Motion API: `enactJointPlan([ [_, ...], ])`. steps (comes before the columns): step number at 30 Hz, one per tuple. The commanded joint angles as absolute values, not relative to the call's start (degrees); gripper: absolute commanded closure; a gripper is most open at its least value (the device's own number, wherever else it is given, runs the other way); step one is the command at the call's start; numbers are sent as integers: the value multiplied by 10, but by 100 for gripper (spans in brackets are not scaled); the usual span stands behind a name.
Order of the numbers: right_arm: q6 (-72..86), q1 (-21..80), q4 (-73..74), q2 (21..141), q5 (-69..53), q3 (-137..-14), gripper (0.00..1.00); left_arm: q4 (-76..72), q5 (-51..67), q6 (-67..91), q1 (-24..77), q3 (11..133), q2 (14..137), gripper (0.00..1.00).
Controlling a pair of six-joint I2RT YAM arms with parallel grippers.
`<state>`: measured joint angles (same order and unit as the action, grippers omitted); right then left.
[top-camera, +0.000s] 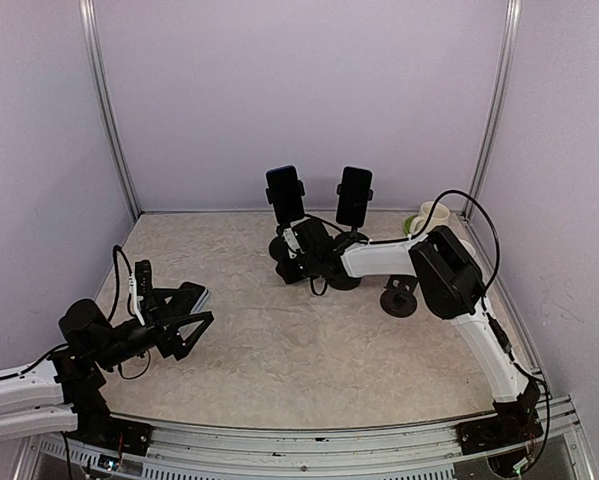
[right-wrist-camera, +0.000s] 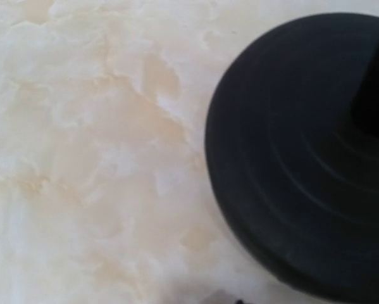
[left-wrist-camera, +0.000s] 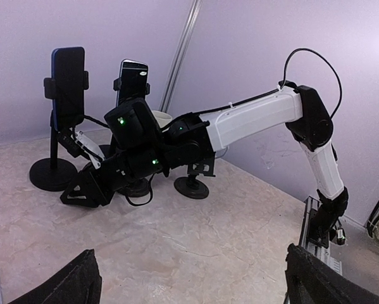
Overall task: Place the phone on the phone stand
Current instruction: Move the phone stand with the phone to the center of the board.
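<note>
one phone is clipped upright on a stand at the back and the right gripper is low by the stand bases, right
No, two: the left phone and the right phone are clipped upright on stands at the back, as the top external view shows. The right gripper is low by the stand bases.

— What stands at the far right corner of the tabletop (top-camera: pixel 279 365)?
— A white cup (top-camera: pixel 434 214), upright, with something green (top-camera: pixel 411 224) just beside it. What that is, I cannot tell.
— And the surface?
— Pale, mottled beige like marble.
— What lies around it?
— Lilac walls (top-camera: pixel 309 90) on the left, far and right edges. A metal post (top-camera: pixel 107 110) rises at the far left corner, and a second post (top-camera: pixel 496 100) at the far right.
— The near edge?
— A ribbed metal rail (top-camera: pixel 329 440) runs along it.
</note>
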<state>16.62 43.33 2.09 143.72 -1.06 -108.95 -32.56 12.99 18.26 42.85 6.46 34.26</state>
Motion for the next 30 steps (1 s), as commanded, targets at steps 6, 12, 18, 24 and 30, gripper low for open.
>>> enactJointPlan([
  [6,145,435,67,1459,-33,-1091,68,-344,123,190,432,59,344,1],
  [12,138,449,44,1413,-21,-1040,68,-352,122,192,432,53,346,1],
  [18,128,466,32,1363,-14,-992,68,-357,121,194,432,51,350,1],
  [24,122,480,32,1324,-21,-955,66,-360,123,196,432,51,350,1],
  [30,113,494,27,1265,-24,-906,63,-354,125,196,432,51,346,1],
])
